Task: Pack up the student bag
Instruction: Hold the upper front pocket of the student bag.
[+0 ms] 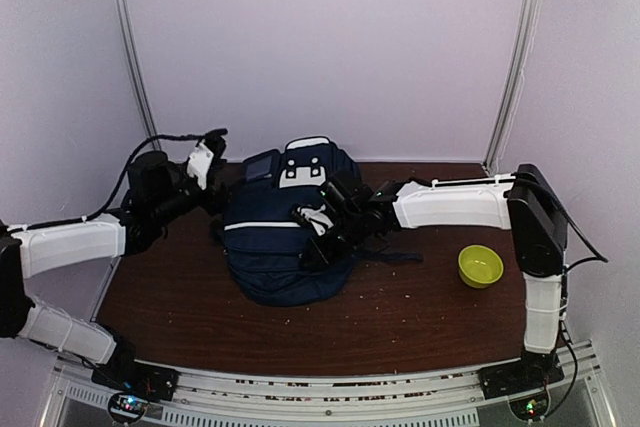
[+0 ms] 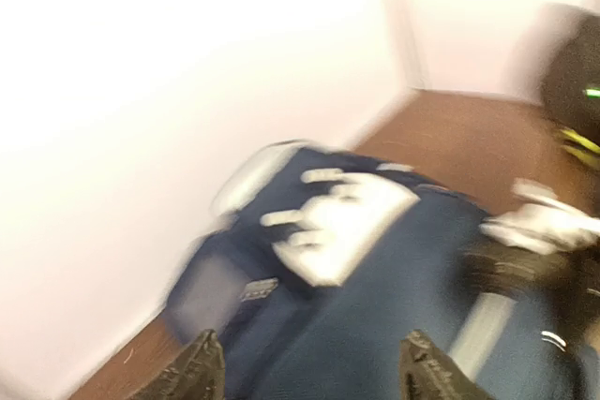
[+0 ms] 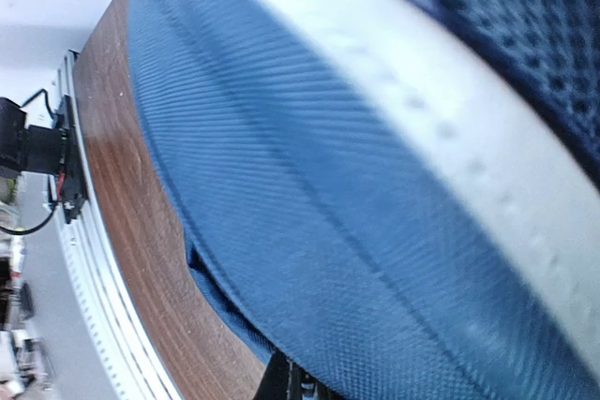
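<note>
The student bag (image 1: 280, 242) is a navy backpack with a white stripe and a white patch near its top, lying in the middle of the brown table. It fills the lower middle of the left wrist view (image 2: 375, 297), which is blurred, and the right wrist view (image 3: 309, 185). My left gripper (image 1: 210, 162) hangs at the bag's far left corner. Its fingers (image 2: 192, 377) stand wide apart over the fabric and hold nothing. My right gripper (image 1: 318, 227) lies against the bag's right side. Fabric hides its fingers, which are closed on the bag.
A yellow-green bowl (image 1: 480, 266) stands on the table's right side, near the right arm's upright link. The brown table (image 1: 400, 317) carries small crumbs. White walls close the back and both sides. A dark strap trails from the bag toward the bowl.
</note>
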Robot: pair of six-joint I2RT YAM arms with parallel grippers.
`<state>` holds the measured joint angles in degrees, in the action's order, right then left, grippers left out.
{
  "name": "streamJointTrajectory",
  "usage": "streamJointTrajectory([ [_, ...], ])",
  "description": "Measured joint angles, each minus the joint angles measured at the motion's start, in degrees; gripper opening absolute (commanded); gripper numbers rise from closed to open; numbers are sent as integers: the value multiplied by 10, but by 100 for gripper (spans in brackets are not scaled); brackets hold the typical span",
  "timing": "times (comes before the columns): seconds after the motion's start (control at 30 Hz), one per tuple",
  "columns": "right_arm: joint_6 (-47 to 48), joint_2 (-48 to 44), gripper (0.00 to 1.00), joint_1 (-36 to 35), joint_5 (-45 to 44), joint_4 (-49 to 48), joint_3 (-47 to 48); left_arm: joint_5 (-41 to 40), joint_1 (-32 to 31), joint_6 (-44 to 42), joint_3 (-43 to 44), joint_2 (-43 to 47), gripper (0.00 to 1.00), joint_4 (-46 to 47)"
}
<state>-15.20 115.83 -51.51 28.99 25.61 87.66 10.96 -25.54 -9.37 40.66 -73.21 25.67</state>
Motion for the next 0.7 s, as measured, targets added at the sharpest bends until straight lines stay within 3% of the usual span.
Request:
streamJointTrajectory([
  [0.17, -37, -7, 0, 29, 54, -41, -49, 105, -113, -163, -10, 30, 76, -121],
  [0.33, -63, -8, 0, 39, 75, -61, -60, 93, -148, -240, -7, -3, 77, -195],
  [0.43, -73, -8, 0, 39, 78, -70, -61, 70, -170, -275, 14, -47, 73, -232],
  [0.57, -82, -11, 0, 39, 78, -75, -66, 29, -193, -301, 48, -102, 50, -264],
  [0.7, -86, -14, 0, 39, 72, -71, -67, -18, -199, -311, 60, -123, 11, -259],
])
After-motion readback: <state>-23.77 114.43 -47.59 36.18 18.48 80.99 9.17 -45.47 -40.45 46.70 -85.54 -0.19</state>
